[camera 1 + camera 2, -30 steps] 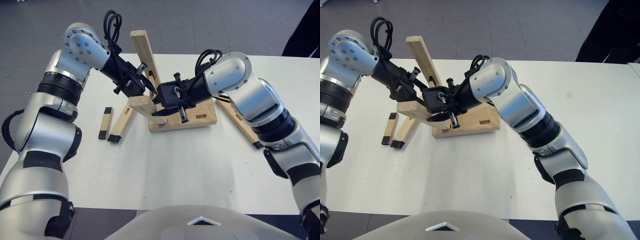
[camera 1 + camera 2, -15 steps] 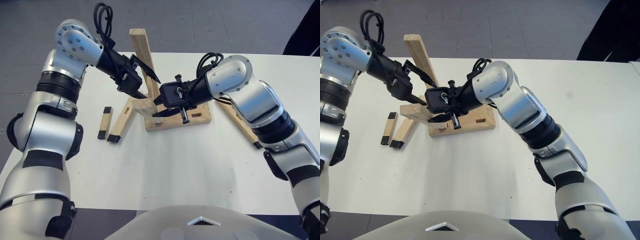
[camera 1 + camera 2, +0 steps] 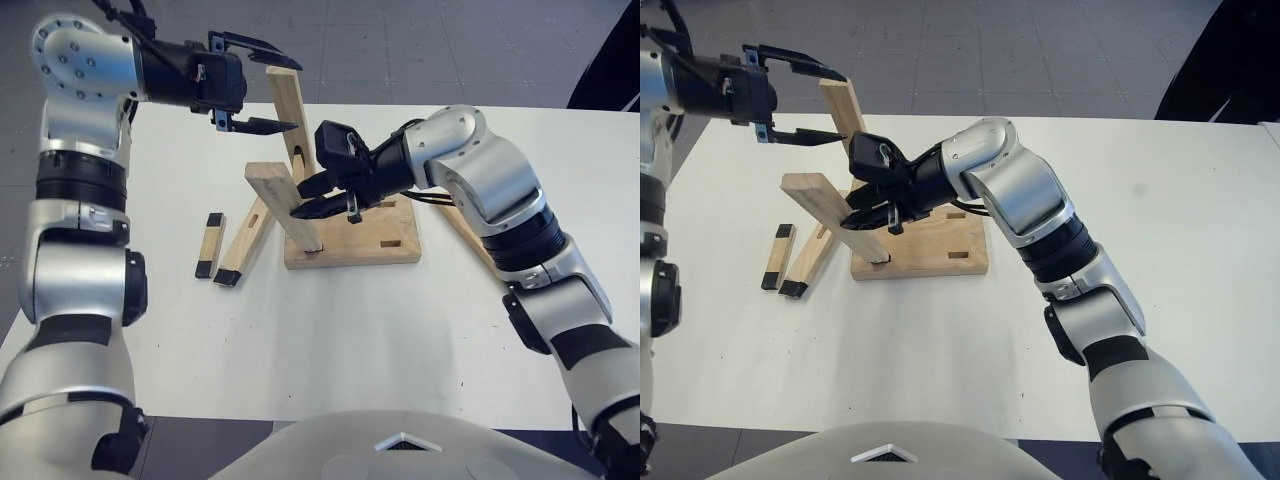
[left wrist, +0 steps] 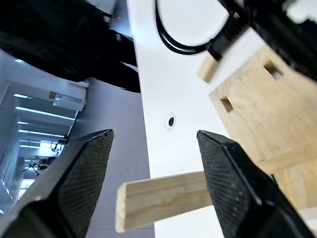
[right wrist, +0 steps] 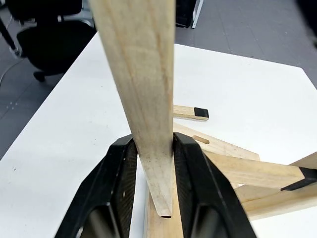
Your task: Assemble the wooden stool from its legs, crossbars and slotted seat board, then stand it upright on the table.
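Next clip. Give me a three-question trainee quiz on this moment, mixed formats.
1. True or false: the left gripper is shut on a leg.
2. Which one clamps the tilted leg? A. left gripper B. right gripper
3. Fill in: the short crossbar lies loose on the ____.

Key: 1 false, its fingers are spread open; 2 B; 3 table.

Black office chair [image 5: 47,34], grey floor [image 3: 450,50]
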